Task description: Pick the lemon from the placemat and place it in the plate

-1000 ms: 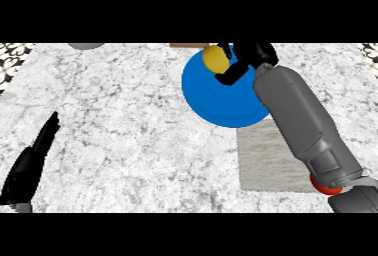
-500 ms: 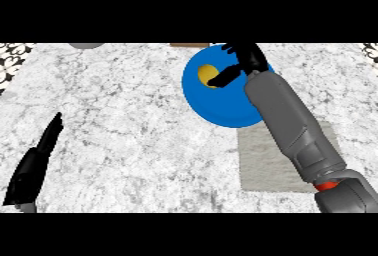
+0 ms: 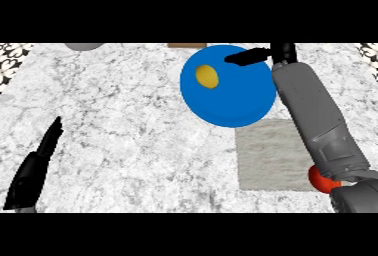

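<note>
The small yellow lemon (image 3: 207, 76), clasped a second ago by the black right hand (image 3: 251, 55), now lies free at ten o'clock inside the round blue plate (image 3: 230, 106), while the hand hovers at the rim's one o'clock with fingers spread and empty, so the placing looks done.

Matt blue plate (image 3: 230, 102) (speckled, stone-like counter (image 3: 122, 127))

— What moved?
— My right hand (image 3: 283, 52) let go of the lemon (image 3: 206, 76); it now lies in the plate (image 3: 229, 107).
— And your fingers (image 3: 245, 56)?
— Straightened, drawn back to the rim (clear of the lemon).
</note>
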